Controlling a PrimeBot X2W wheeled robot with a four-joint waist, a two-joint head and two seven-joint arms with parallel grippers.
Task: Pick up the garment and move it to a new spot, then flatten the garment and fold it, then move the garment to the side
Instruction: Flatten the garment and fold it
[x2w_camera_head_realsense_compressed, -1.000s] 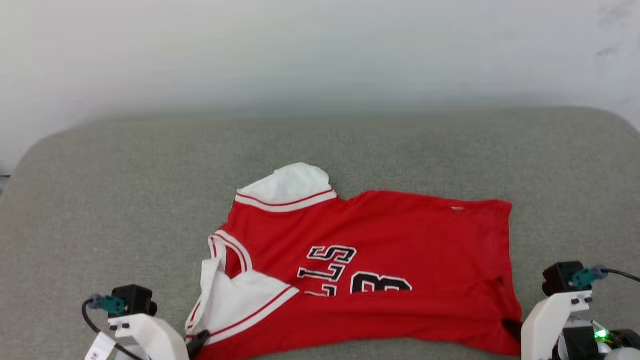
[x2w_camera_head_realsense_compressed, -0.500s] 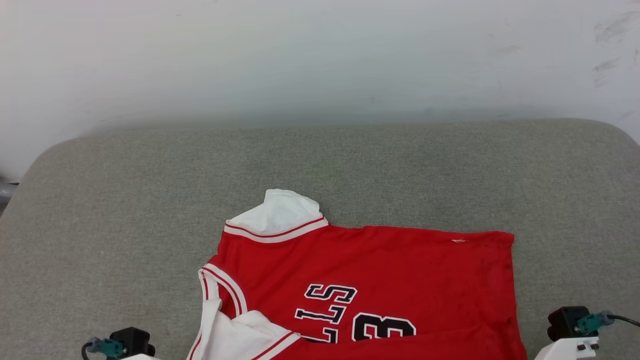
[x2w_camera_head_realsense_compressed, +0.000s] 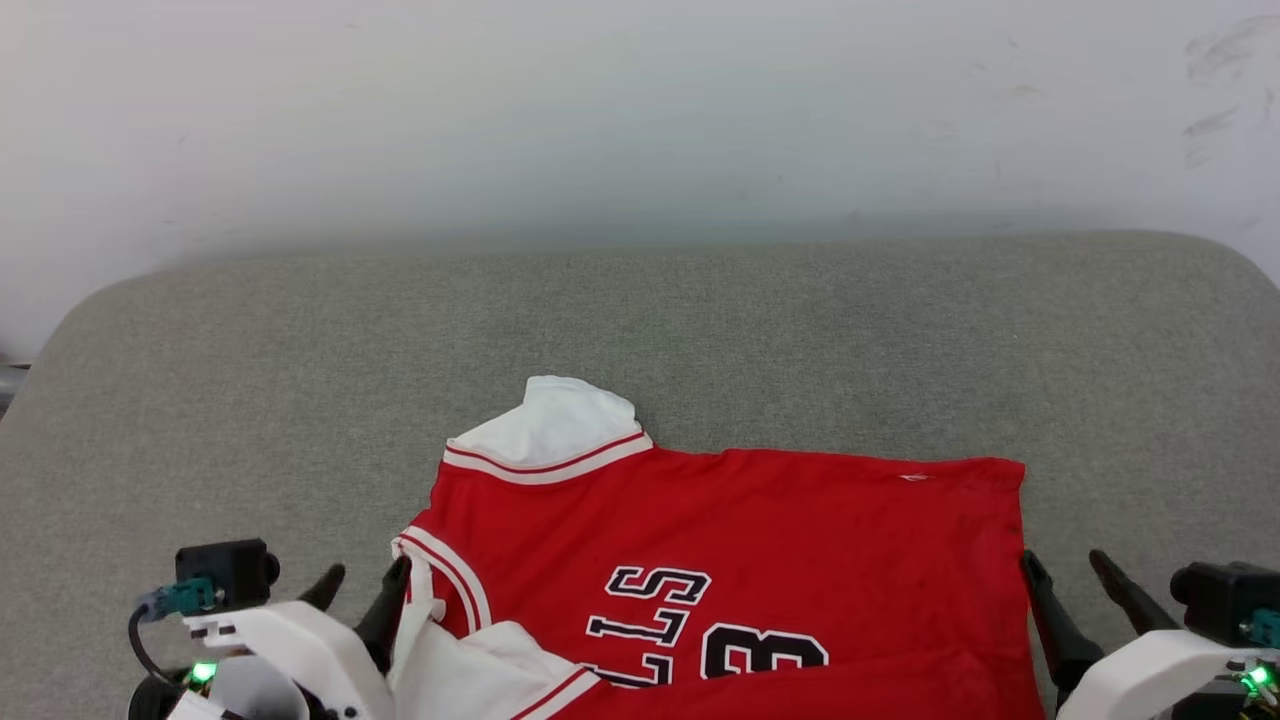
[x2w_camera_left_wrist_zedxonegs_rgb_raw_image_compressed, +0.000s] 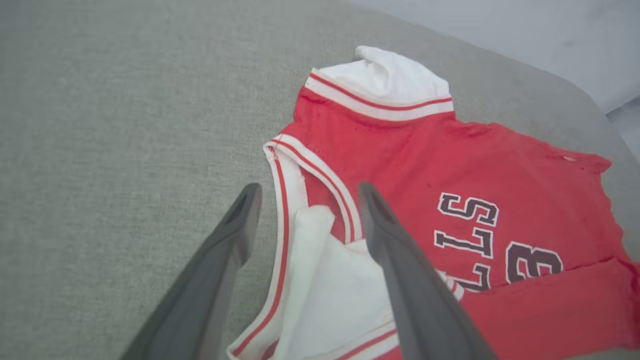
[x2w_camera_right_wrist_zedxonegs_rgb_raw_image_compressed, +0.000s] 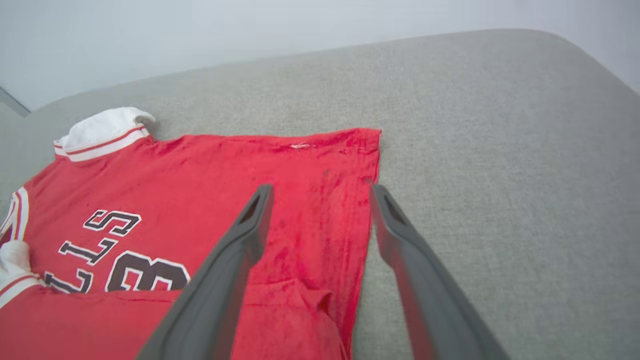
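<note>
Head view: the garment (x2w_camera_head_realsense_compressed: 720, 560) lies sideways on the padded surface (x2w_camera_head_realsense_compressed: 700, 320), collar to the left, hem to the right, front up, its near part running off the bottom of the picture. The left gripper (x2w_camera_head_realsense_compressed: 365, 585) sits just beside the collar, jaws spread. The right gripper (x2w_camera_head_realsense_compressed: 1065, 575) is just off the hem, jaws spread too, nothing held. There is lots of bare padding far, left and right, so there is room to carry cloth.

Left wrist view: the left gripper (x2w_camera_left_wrist_zedxonegs_rgb_raw_image_compressed: 308, 192) straddles the striped neckline, and the near sleeve (x2w_camera_left_wrist_zedxonegs_rgb_raw_image_compressed: 340, 280) is bunched white below it. My read is that this is a fold in the making. Best to pinch both layers at the shoulder, not that loose sleeve.

Right wrist view: the right gripper (x2w_camera_right_wrist_zedxonegs_rgb_raw_image_compressed: 320, 192) brackets the hem edge (x2w_camera_right_wrist_zedxonegs_rgb_raw_image_compressed: 372, 165), with a near flap already turned over the lettering. Take hem and flap together, level with the left, or the fold skews.
</note>
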